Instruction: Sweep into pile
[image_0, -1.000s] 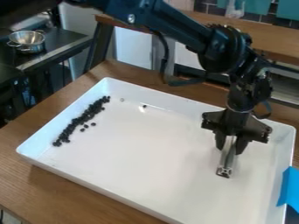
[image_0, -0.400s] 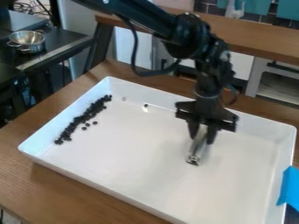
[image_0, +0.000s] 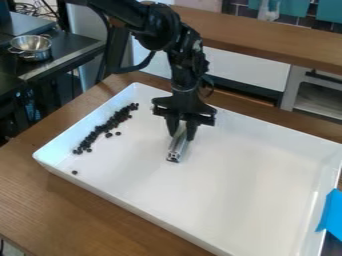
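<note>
The black gripper (image_0: 180, 131) hangs over the upper middle of the white tray (image_0: 227, 172), shut on a silver metal bar (image_0: 178, 145) that points down and toward the camera. Left of it, black beads (image_0: 105, 127) form a long slanting band beside the tray's left wall. A few beads (image_0: 109, 135) lie just off the band's right side. One single bead (image_0: 75, 172) sits apart, near the tray's lower left corner. Whether the bar's lower end touches the tray floor, I cannot tell.
Wooden table (image_0: 100, 210) surrounds the tray, whose raised walls run all round. Blue tape (image_0: 330, 215) is at the right edge. A metal pot (image_0: 31, 46) stands on a dark counter at the upper left. A wooden ledge (image_0: 267, 42) crosses behind the arm.
The gripper has moved left across the tray with the bar. The tray has shifted slightly right, its beads along with it. A lone bead now shows near the lower left corner.
</note>
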